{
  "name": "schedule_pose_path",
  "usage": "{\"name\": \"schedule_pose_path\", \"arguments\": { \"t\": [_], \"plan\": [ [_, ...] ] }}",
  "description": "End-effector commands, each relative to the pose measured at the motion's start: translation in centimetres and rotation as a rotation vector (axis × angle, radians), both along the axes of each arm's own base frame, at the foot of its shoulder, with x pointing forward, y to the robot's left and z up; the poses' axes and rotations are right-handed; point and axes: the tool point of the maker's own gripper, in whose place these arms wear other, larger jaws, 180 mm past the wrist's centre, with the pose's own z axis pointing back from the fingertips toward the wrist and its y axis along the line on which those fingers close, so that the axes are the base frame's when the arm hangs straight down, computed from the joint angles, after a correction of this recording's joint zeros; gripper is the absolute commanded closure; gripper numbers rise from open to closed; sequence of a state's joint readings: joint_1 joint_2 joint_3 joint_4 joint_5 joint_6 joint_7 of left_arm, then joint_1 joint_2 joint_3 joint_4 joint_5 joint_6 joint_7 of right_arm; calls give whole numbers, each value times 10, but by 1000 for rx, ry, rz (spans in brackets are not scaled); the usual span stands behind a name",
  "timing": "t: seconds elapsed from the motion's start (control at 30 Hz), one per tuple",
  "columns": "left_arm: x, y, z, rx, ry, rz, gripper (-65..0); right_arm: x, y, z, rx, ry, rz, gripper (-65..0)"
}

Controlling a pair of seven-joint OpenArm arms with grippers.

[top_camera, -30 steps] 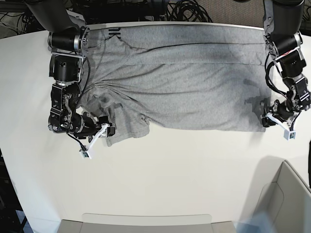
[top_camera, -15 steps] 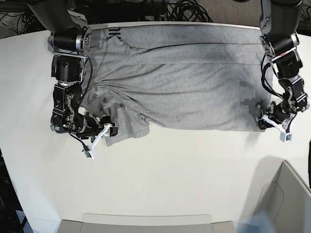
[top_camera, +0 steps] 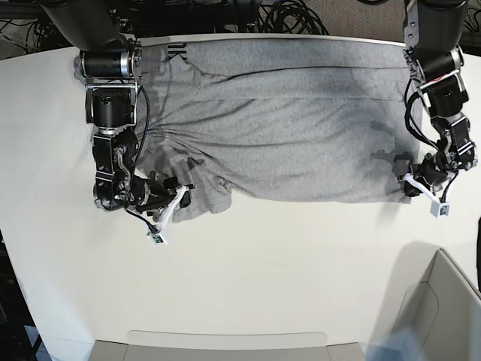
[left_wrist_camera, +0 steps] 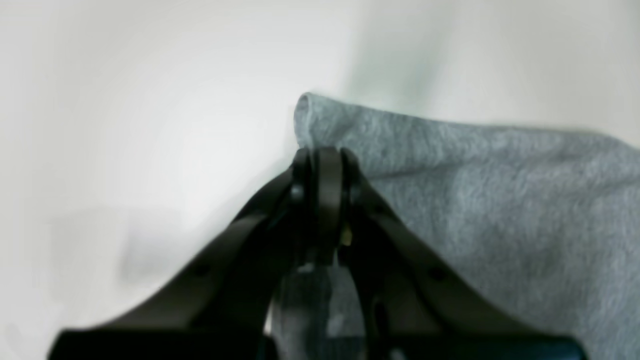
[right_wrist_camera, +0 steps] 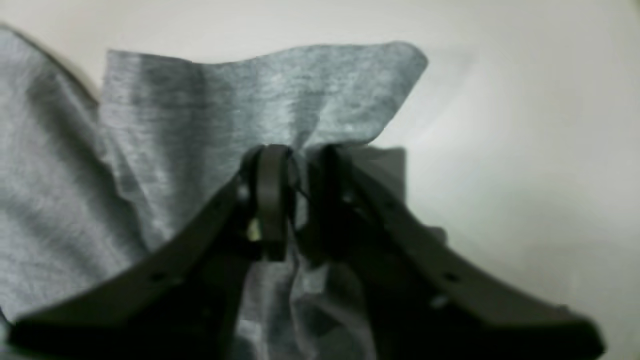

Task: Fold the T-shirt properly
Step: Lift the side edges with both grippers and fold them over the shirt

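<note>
Since a second ago both hands have closed on the T-shirt [top_camera: 285, 128] spread across the desk [top_camera: 263, 271], the left hand [left_wrist_camera: 322, 160] pinching a hem corner and the right hand [right_wrist_camera: 292, 167] pinching the bunched sleeve, seemingly ready to lift that edge for folding.

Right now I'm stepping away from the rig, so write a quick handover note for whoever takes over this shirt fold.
Left gripper: shut on the near corner of the T-shirt, at the base view's right edge.
Right gripper: closed on bunched cloth at the rumpled sleeve end, base view's left.
The shirt lies spread across the white table, its far edge along the table's back edge; some dark lettering peeks out there.
Done: both near corners gripped.
Left: no fold made yet; probably lift both corners and carry the near edge over, then continue folding.
</note>
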State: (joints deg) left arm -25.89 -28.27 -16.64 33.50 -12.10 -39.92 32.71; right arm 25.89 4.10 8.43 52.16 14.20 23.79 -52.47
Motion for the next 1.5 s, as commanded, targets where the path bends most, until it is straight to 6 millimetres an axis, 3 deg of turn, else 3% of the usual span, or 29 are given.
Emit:
{"name": "schedule_pose_path", "arguments": {
  "t": [0.0,0.1,0.47,0.63,0.97,1.07,1.27,1.47],
  "plan": [
    [-16,-2,-14,30,103,-40,0,16,-6,17,-10,-40,-11,-53],
    [-15,-1,-12,25,96,-33,0,19,-8,20,-16,-49,-11,0],
    [4,4,6,20,42,-12,0,38,-13,41,-30,-99,-11,0],
    [16,12,21,2,0,29,0,55,-14,62,-26,-145,-17,0],
    [34,15,39,5,-44,32,0,84,-36,103,-61,-231,-39,0],
    [37,28,51,26,-65,44,0,91,-38,114,-63,-254,-42,0],
    [52,36,89,107,-127,15,0,96,-44,124,-72,-274,-48,0],
    [45,40,107,189,-118,-17,0,95,-44,133,-81,-311,-45,0]
  ]
}}
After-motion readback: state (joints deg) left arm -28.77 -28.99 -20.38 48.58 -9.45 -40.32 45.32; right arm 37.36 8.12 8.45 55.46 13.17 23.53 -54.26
